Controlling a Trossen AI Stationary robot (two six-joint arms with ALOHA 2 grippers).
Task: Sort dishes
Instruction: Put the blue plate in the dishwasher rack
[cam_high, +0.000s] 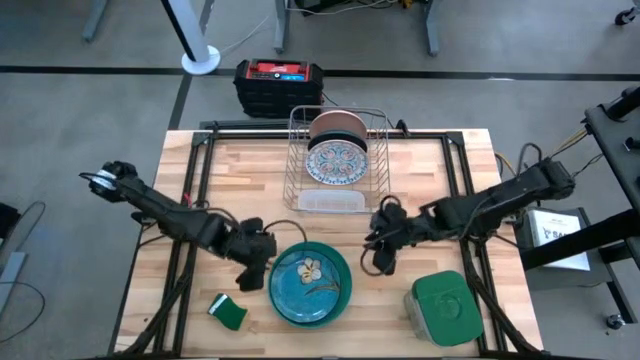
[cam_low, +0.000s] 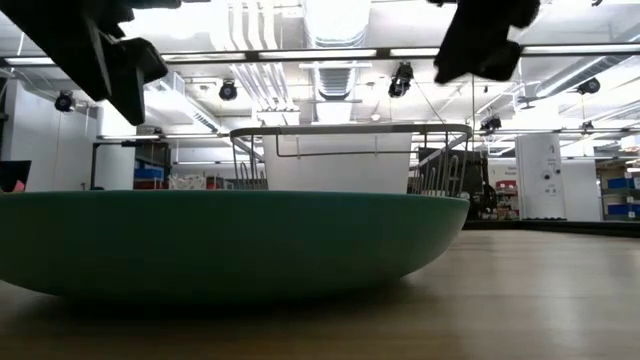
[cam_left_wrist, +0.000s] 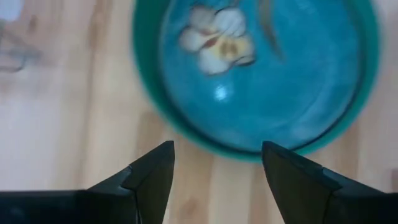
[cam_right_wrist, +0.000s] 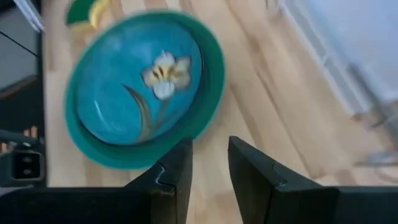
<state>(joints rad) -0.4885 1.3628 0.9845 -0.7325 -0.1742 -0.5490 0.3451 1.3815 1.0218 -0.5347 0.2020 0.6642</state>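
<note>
Blue plate (cam_high: 309, 283) in larger teal dish, flat on table (cam_high: 250, 170), near front edge, other plates already standing in rack (cam_high: 337, 160).

Left gripper (cam_high: 254, 268) just off plate's left rim, jaws wide, empty. Best bet imo: come in low, get one finger under rim, pinch lip.

Right gripper (cam_high: 382, 256) beside right rim, jaws narrow, empty.

Sponge (cam_high: 230, 312) front-left, container (cam_high: 447, 308) front-right. Lane up to rack looks open.

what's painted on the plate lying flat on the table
A white-and-yellow flower on blue, on the plate sitting in a larger teal-green dish; right wrist view shows it best.
</note>
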